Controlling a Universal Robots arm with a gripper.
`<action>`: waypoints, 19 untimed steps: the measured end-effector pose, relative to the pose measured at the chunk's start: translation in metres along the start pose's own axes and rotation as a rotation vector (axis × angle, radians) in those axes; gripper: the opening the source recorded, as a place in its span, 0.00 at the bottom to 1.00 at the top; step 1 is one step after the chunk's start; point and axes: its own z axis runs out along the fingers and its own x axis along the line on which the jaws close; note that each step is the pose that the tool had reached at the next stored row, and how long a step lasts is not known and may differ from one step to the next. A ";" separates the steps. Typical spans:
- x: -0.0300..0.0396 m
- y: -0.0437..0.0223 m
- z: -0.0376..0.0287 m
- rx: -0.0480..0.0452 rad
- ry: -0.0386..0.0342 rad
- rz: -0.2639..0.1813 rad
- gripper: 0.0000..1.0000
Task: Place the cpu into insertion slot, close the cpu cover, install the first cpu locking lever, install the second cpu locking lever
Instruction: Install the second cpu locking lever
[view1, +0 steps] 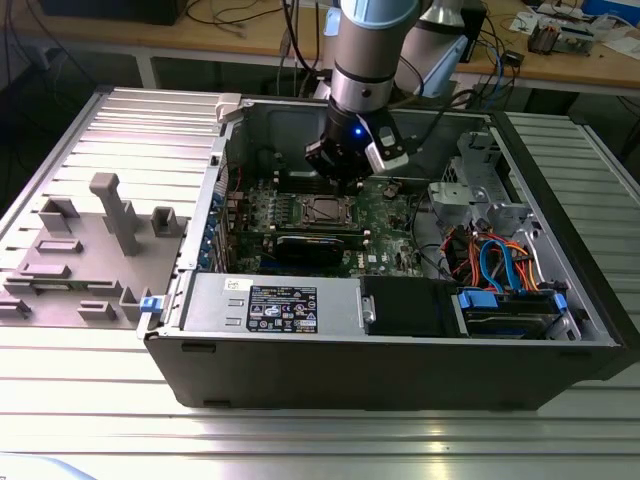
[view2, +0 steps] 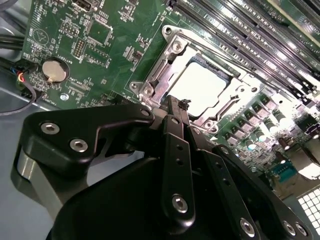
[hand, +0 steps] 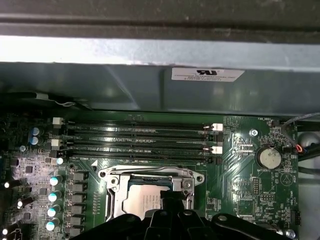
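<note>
In the exterior view, an open computer case (view1: 400, 330) lies on its side on a ribbed metal bench (view1: 300, 440). My arm comes down from the far side into the case, and my fingers (view1: 345, 180) hang just above the far edge of the processor socket (view1: 327, 208) on the green motherboard (view1: 300, 225). A black card (view1: 315, 245) lies just on the near side of the socket. At the exterior view's left, grey holders (view1: 115, 215) stand on a grey tray, right beside the case. Drives and coloured cables (view1: 495, 265) fill the case's end at the exterior view's right.

In the second wrist view, my black fingers (view2: 176, 107) are drawn together to a narrow tip, with nothing seen between them. The tip sits right at the socket's rim. The cpu (view2: 202, 87) lies flat in the socket, its pale metal top showing through the square window of the cpu cover (view2: 172, 60), which lies down around it. I judge the tip is placed here to work at the socket's edge, where the locking parts sit.

In the first wrist view, the cpu (hand: 145, 202) again rests inside the cpu cover (hand: 150, 175), my fingertips (hand: 167, 197) at its edge. Memory slots (hand: 137, 140) run beyond the socket towards the case wall, and a round coin battery (hand: 269, 157) sits beside them.
</note>
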 end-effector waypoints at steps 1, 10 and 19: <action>0.0000 -0.0004 0.0012 -0.0001 0.0000 0.000 0.11; 0.0001 -0.0037 0.0009 -0.0001 -0.0001 0.000 0.11; 0.0003 -0.0027 -0.0115 0.0017 0.0000 0.000 0.11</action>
